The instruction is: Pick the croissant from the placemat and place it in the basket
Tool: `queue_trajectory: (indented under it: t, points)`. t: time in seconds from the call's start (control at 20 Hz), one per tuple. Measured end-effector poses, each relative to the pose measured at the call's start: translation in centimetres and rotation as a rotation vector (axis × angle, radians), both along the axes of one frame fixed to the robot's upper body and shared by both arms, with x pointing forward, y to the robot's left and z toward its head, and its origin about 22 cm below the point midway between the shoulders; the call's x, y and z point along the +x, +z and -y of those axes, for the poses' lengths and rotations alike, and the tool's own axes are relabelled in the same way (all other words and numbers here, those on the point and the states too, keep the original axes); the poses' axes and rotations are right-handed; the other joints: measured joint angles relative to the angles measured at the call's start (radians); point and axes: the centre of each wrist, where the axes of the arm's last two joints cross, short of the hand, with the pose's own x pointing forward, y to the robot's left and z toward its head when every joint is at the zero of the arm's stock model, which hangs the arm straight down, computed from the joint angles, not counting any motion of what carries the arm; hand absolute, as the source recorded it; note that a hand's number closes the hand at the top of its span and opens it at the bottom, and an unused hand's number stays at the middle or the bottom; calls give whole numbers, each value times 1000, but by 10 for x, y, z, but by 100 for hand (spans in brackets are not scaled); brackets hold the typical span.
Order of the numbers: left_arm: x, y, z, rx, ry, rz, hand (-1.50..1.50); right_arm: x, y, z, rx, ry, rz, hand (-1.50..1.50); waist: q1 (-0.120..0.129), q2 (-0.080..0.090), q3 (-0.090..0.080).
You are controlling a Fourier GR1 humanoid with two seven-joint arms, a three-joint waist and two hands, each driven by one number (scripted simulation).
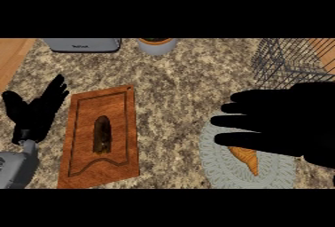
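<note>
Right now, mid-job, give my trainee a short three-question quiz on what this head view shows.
1. True or false: the croissant already lies in the wire basket.
2. Which hand hovers over the placemat? A) left hand B) right hand
3. What does the dark object at the view's left lie on?

Key: 1. False, it lies on the placemat, partly hidden by the hand. 2. B. 3. The wooden board.

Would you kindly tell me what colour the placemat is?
The placemat is pale grey-white with a woven look, seen in the head view.
</note>
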Motion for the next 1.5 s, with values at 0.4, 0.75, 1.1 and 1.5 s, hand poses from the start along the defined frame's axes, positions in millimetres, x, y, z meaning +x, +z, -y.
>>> queue_trajectory:
  t: [0.4,0.75,1.1,1.5]
  points:
    - [-2,3,2,4,-5,9,0,21,0,34,92,-47,-104,-150,4,4,2]
    - [0,-1,4,3,-12,10,0,31,-36,53,141,-79,-142,-150,8,8,4]
    - [7,3,11,-3,-10,13,0,37,-109,55,202,-54,-157,-150,9,8,4]
    - [3,-1,6,3,-18,8,0,46,-186,45,258,-28,-230,-150,9,5,3]
